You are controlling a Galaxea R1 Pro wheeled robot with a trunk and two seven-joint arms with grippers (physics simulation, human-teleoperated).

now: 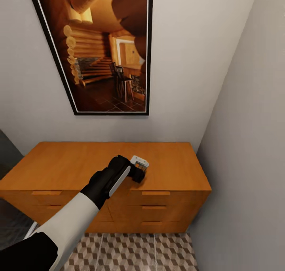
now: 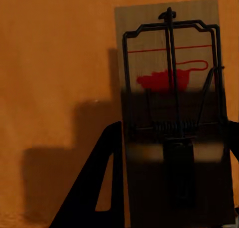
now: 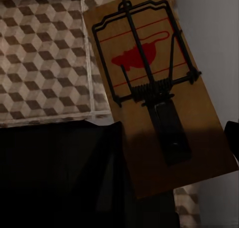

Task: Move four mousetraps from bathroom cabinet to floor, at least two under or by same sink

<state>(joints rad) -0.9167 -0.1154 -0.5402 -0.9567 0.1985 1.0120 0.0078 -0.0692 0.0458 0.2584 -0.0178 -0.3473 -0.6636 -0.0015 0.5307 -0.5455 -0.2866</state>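
Mousetraps were the concern, and 2 of them showed close up. 1 mousetrap [image 2: 172, 113] filled the left wrist view, a tan board with a dark spring bar and a red mouse-shaped mark, seen against the orange-brown top of the cabinet [image 1: 71, 164]. Dark fingers [image 2: 99, 188] framed its near end on both sides, so the left gripper [image 1: 139, 175] appeared to be closed on it or just closing; contact itself was in shadow. In the head view that gripper sat low over the cabinet's top near the front edge, and the trap could not be made out beneath it.

A second mousetrap [image 3: 154, 93] showed in the right wrist view, tilted and hanging over the cube-patterned bathroom floor [image 3: 45, 58], with a pale wall beside it. It looked carried by the right arm, though the fingers holding it were lost in darkness, so I cannot tell their state for certain.

My judgement was that the pick-up step was in hand: 1 trap already carried, another being taken from the cabinet. The next move called for a firm grip, a lift off the wood, then a turn toward the tiled floor [image 1: 130, 251] and the sink.

No brand, label or readable writing appeared on either trap; only red lines and the mouse mark. A framed picture [image 1: 107, 49] hung above the cabinet.
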